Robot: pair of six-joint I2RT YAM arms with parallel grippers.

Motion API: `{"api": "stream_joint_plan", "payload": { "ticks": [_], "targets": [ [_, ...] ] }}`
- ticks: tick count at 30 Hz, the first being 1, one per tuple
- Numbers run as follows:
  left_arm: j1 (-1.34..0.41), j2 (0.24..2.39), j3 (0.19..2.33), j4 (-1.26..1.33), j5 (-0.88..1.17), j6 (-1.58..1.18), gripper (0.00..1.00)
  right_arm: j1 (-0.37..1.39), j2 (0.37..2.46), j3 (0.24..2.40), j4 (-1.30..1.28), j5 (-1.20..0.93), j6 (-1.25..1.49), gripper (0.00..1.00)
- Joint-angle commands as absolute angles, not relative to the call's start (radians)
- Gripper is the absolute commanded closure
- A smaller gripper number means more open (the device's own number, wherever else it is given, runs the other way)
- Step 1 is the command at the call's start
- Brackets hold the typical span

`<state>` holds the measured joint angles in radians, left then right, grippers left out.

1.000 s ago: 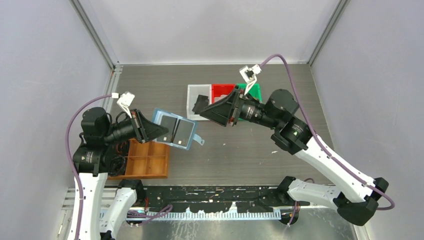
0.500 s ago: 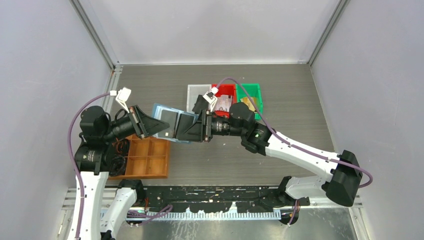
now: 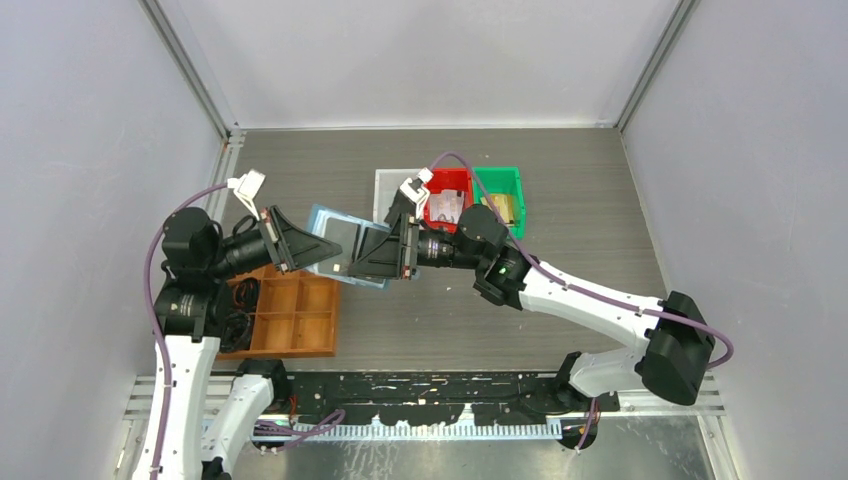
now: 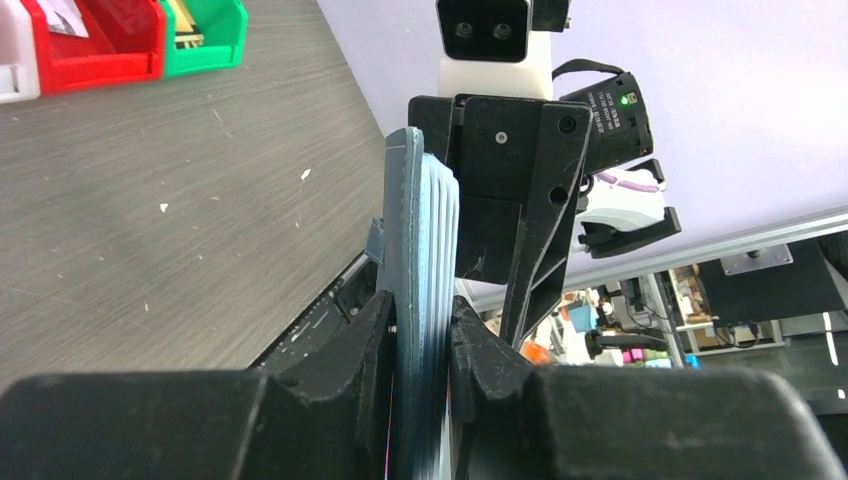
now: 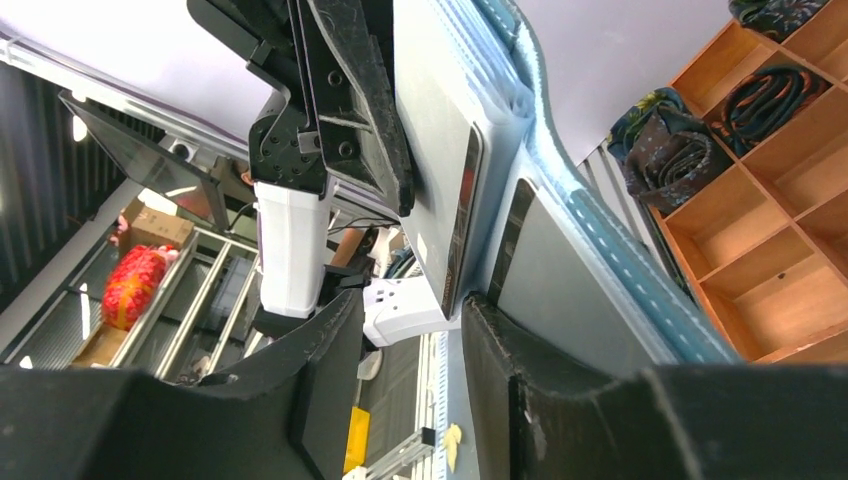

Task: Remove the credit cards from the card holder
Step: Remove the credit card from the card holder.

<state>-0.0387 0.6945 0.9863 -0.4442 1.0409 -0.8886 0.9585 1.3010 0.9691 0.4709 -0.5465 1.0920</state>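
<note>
Clamping teal card holder [image 4: 415, 250] edge-on: L hand [image 4: 422, 320]; R hand [image 5: 410, 320] spread round grey card [image 5: 432, 170].

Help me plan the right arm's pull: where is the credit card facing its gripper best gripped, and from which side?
Pinch the credit card by its exposed edge sticking out of the card holder, coming from the side opposite the left gripper, which clamps the other edge. The card stands edge-on, so fingers fit on both faces.

Both arms: white plastic shells [image 3: 590, 300], pretty chunky black joint motors [image 3: 683, 350], purple cable [image 3: 200, 192] along each. Black wedge-shaped left gripper [image 4: 421, 315] and right gripper [image 5: 408, 310], tiny green LED [image 4: 621, 98] on one motor, white two-lens wrist camera [image 4: 483, 40].
</note>
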Motion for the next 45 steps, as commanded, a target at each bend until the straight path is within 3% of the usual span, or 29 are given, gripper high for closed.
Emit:
{"api": "stream_joint_plan", "payload": {
  "ticks": [1, 5, 12, 27, 33, 45],
  "targets": [
    [-0.040, 0.685, 0.998, -0.315, 1.143, -0.982, 0.99, 0.957, 1.310, 1.005, 0.549, -0.552, 1.110, 0.53],
    [-0.040, 0.681, 0.994, -0.294, 1.168, -1.006, 0.97, 0.957, 1.311, 1.002, 0.576, -0.549, 1.121, 0.56],
    [-0.039, 0.668, 0.987, -0.274, 1.202, -1.028, 0.97, 0.957, 1.353, 1.005, 0.693, -0.552, 1.191, 0.70],
    [-0.040, 0.650, 0.980, -0.273, 1.233, -1.022, 0.95, 0.938, 1.388, 1.009, 0.757, -0.451, 1.256, 0.77],
    [-0.040, 0.651, 0.984, -0.274, 1.232, -1.015, 0.95, 0.936, 1.387, 1.006, 0.761, -0.444, 1.248, 0.90],
    [-0.040, 0.678, 1.022, -0.264, 1.222, -1.017, 0.93, 0.936, 1.305, 0.879, 0.795, -0.442, 1.223, 0.99]
  ]
}}
